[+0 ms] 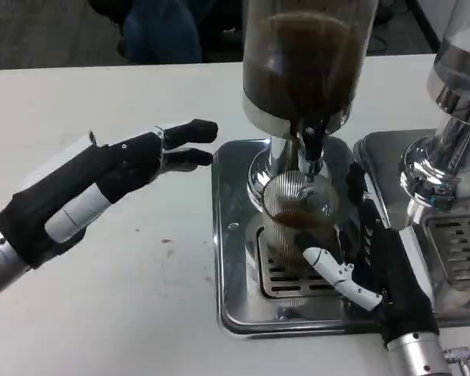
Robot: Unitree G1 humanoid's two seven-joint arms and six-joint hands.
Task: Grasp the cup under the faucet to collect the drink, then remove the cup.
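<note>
So standing here watching, closest to the robot is its right hand [368,258], open around the clear cup [298,219] from the right side, thumb crossing the front low down and the other fingers [359,192] up along the far side of the glass. Doesn't look like a proper hold to me yet. The cup is sitting on the slotted grate [286,278] of the shiny drip tray [235,235], right under the faucet [310,149], and there's already a band of brown drink in the bottom part of it, maybe a third up, hard to say exactly through the glass. Over on the other side the left hand [153,157] is hovering above the white desk [125,298], fingers stretched out and loosely apart, holding nothing, pointing toward the tray but well short of it. Further back is the big dispenser tank [305,55] full of dark liquid, and a second machine [454,117] off to the right. My read: we're in the collecting part, cup filling but not gripped yet. I can't tell if liquid is actually flowing right now. Next move probably means keeping the cup dead upright, then sliding it out toward the robot clear of the spout without tipping, since it's open-topped and the tray lip is in the way.
</note>
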